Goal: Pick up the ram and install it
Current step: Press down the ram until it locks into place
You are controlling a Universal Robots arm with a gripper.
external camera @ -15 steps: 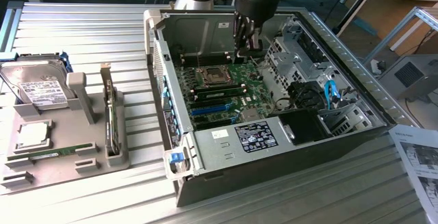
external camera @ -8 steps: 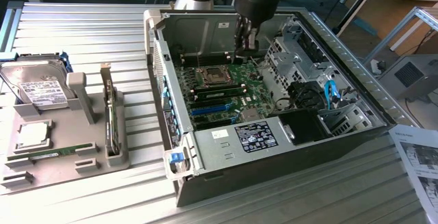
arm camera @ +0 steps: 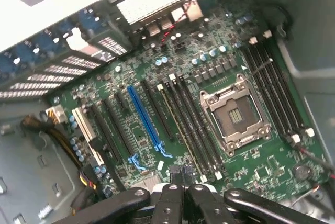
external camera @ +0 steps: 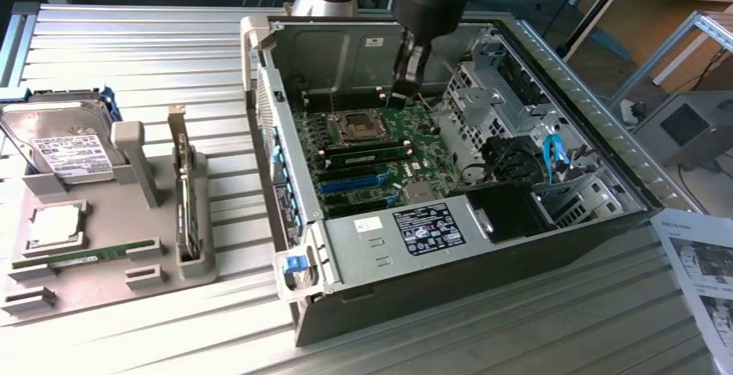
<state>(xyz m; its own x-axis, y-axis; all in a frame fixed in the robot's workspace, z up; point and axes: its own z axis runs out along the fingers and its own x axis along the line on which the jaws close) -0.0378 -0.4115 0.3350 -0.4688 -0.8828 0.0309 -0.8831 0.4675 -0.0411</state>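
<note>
The tool [external camera: 397, 99] is being held shut, tips pressed together, low inside the open computer case [external camera: 366, 242] and just over the motherboard [arm camera: 264, 166]; nothing is being seen clamped between the tips. In the wrist view the tool [arm camera: 180, 179] is being shown near the end of the memory slots beside the empty processor socket [arm camera: 236, 115]. What is being taken for the ram [external camera: 369, 146] is being seen as a thin greenish strip standing in one of those slots, though whether it is being fully seated cannot be told. A second green stick [external camera: 86, 256] is lying in the grey tray [external camera: 160, 265] on the counter [external camera: 458, 341], well apart from the case. The risk being judged here is uneven pressing: if the closed tips are being driven down off-centre, one end is being left raised, or the board is being flexed. The tips are also being kept close to small components and the socket, which are being exposed to a stray knock.
</note>
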